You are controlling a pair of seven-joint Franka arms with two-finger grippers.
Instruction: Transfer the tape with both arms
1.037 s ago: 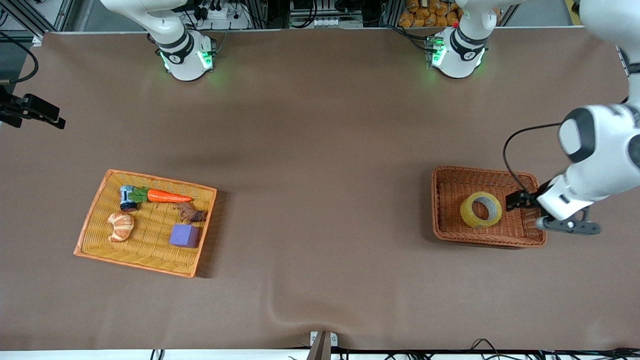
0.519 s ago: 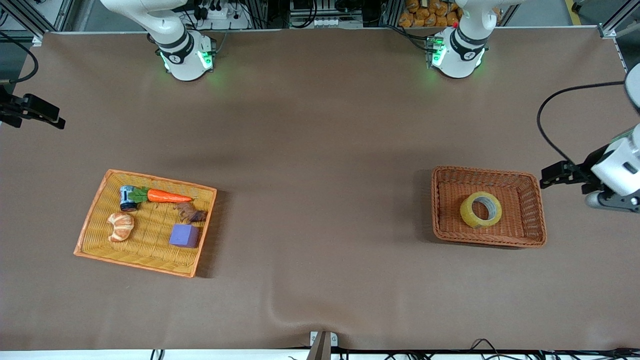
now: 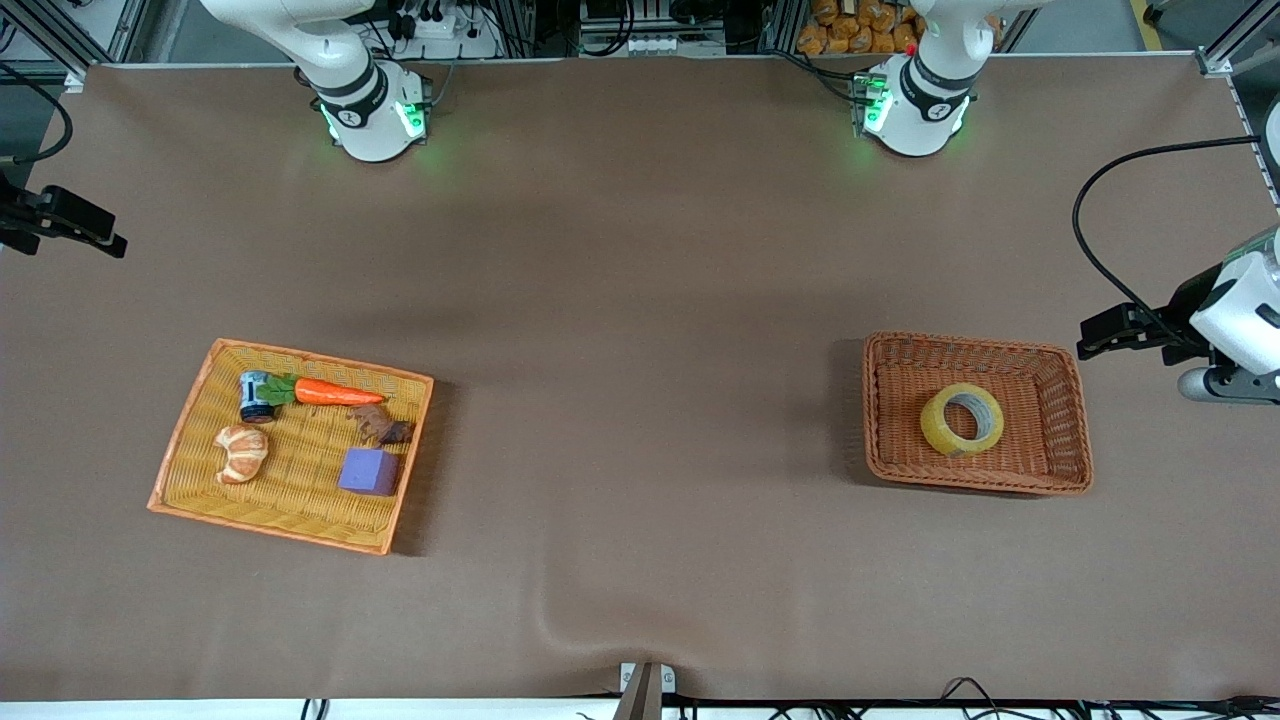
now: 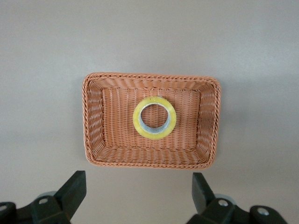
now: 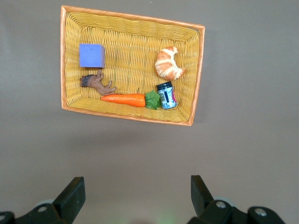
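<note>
Tray first: in the lower part of the front view, toward the right arm's end of the table, a yellow tray holds a carrot, a small can, a croissant, a brown figure and a purple cube. No tape lies among them.

The right gripper hangs high over bare table beside that tray. Its fingers stand wide apart with nothing between them, and the right wrist view looks down on the whole tray from well above.

The middle of the frame is only brown table, with nothing of the task on it.

Toward the left arm's end, at about the same height in the frame as the tray, sits a brown basket. The tape lies flat near its middle, hollow core facing up, touching only the basket floor.

At the frame's edge past the basket, the left gripper hovers over bare table just beside the basket. It is spread open and empty, well above the roll.

Neither arm holds the tape, and only the right looks parked. If the brown basket is the goal, the transfer appears complete, with nothing left but for the arms to rest. If it is the starting place, the pick-up, the handover between arms and the placing are all yet to come. These views alone do not settle which.
</note>
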